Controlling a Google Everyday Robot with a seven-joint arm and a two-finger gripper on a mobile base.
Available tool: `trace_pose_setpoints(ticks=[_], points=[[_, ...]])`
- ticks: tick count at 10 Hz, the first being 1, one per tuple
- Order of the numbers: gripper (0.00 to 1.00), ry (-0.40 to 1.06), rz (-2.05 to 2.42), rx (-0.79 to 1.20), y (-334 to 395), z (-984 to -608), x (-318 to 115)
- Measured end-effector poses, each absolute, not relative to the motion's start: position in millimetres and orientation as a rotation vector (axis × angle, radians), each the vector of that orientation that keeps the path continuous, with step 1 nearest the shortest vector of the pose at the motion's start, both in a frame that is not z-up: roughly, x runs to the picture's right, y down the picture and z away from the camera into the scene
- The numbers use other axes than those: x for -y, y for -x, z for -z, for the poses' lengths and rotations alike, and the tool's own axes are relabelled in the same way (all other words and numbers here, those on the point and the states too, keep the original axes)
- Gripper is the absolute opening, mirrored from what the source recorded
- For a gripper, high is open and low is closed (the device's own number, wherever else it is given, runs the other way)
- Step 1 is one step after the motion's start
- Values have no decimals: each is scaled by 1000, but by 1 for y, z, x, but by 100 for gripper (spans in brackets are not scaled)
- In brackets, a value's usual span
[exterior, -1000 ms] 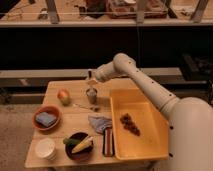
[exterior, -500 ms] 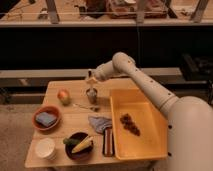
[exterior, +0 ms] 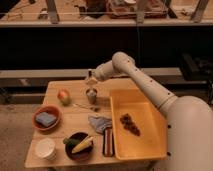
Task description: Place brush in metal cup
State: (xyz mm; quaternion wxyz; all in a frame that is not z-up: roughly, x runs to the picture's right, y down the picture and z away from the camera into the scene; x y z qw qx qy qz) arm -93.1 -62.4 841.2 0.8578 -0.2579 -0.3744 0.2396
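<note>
Dim shelving and a dark wall stand behind the pale wooden counter (exterior: pixel 75 131). The white arm's gripper (exterior: pixel 91 78) hangs near the far edge, directly above the small grey-silver shiny metal cup (exterior: pixel 91 95) and apart from its rim. At the gripper's tip shows a short pale yellowish-tan brush (exterior: pixel 90 80). Its long axis seems close to upright, but which end points down cannot be told. The gripper stands wide open and does not grip the brush.

A reddish-yellow apple (exterior: pixel 63 95) sits left of the cup. A thin dark-tipped utensil (exterior: pixel 84 106) lies just in front of the cup. A deep yellow plastic tray (exterior: pixel 150 145) fills the right side. A round white tub (exterior: pixel 46 148) stands at the near left corner.
</note>
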Motion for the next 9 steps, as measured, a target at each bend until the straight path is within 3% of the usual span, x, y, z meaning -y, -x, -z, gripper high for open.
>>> trace_pose_setpoints(ticks=[9], points=[[80,548,-518,771,87,-840,70]])
